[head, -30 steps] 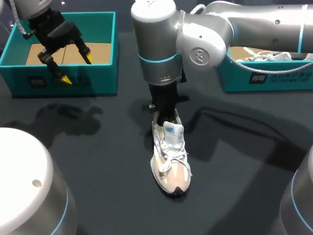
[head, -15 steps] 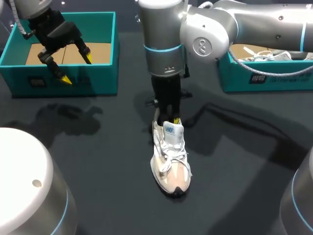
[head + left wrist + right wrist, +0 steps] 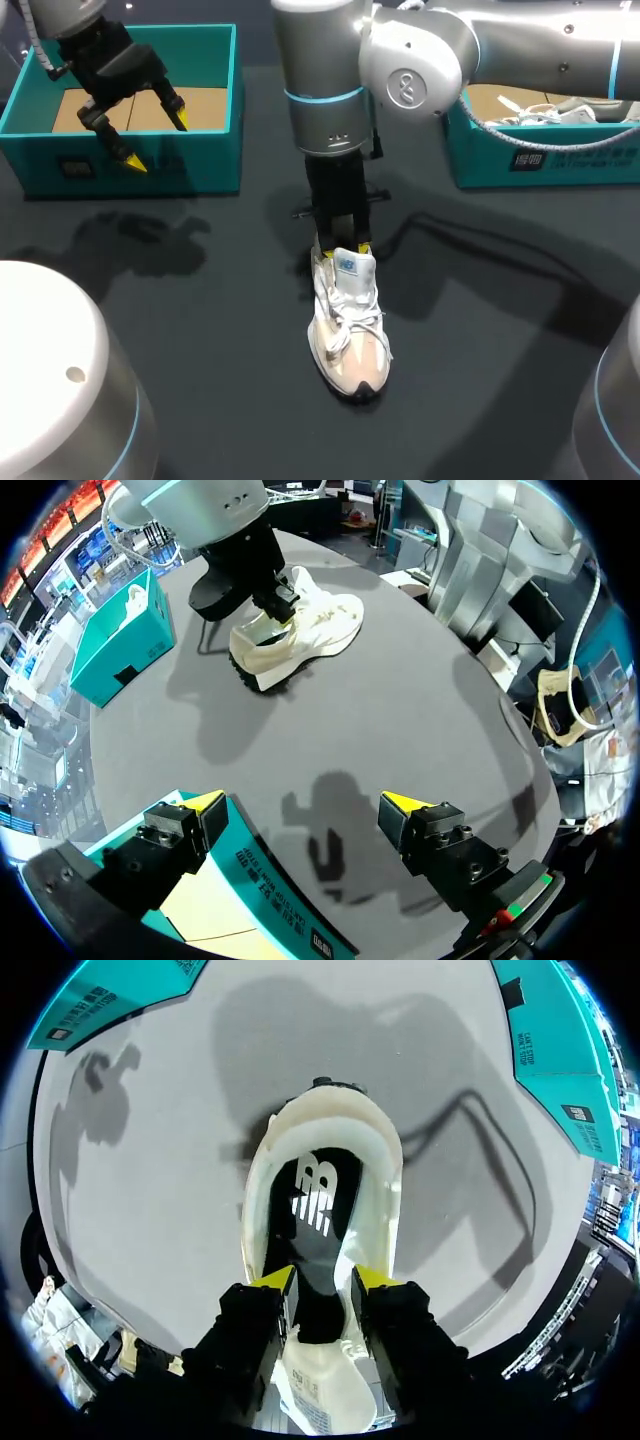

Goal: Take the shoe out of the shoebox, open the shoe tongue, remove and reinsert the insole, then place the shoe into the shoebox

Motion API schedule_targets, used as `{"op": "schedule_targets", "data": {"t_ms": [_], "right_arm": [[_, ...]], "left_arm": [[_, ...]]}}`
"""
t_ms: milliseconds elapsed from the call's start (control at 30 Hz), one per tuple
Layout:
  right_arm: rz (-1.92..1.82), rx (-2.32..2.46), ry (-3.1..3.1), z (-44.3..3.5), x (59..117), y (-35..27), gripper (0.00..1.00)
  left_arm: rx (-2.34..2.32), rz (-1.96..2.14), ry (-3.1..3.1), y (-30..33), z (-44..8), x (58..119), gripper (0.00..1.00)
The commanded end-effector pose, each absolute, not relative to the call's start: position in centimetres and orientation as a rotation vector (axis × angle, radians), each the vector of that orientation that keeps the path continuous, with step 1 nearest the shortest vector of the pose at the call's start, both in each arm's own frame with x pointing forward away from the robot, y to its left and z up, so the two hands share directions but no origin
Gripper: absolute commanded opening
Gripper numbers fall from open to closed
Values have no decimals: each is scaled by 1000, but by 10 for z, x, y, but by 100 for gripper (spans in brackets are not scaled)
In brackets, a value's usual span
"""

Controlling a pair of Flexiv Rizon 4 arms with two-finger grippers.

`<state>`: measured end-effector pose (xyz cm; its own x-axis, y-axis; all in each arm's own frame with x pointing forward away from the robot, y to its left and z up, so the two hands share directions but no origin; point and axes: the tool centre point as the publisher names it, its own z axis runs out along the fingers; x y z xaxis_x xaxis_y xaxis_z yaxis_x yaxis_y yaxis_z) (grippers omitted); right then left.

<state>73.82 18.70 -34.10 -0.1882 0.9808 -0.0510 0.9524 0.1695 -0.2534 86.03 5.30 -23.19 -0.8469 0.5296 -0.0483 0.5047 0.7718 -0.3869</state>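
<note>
Right gripper (image 3: 322,1278): tips slightly apart, over the sneaker (image 3: 330,1120) and its insole (image 3: 315,1200) | left gripper (image 3: 305,801): spread wide above teal shoebox (image 3: 270,880)

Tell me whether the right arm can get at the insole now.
Probably yes: the right end effector hangs open just above the mouth of the shoe, and the insole lies bare beneath it.

The dark table (image 3: 200,330) bears a shoe (image 3: 350,340) under the right gripper (image 3: 342,248), a teal shoebox (image 3: 150,160) below the left gripper (image 3: 158,142), a second shoebox (image 3: 545,160) aside
</note>
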Motion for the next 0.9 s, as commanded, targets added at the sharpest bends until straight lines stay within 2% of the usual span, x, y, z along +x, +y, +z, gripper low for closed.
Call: {"op": "schedule_targets", "data": {"t_ms": [33, 267, 400, 667, 900], "right_arm": [[348, -1922, -2297, -341, 735, 187, 42], [358, -1927, -2280, -340, 730, 186, 49], [363, -1921, -2279, -340, 730, 187, 62], [383, -1899, -2287, -340, 731, 190, 76], [392, -1906, -2279, -339, 727, 192, 93]], "left_arm": [[-848, 602, -2898, 54, -232, 860, 100], [-848, 602, -2898, 54, -232, 860, 100], [-848, 602, -2898, 54, -232, 860, 100], [-848, 602, -2898, 54, -232, 860, 100], [-848, 602, -2898, 54, -232, 860, 100]]}}
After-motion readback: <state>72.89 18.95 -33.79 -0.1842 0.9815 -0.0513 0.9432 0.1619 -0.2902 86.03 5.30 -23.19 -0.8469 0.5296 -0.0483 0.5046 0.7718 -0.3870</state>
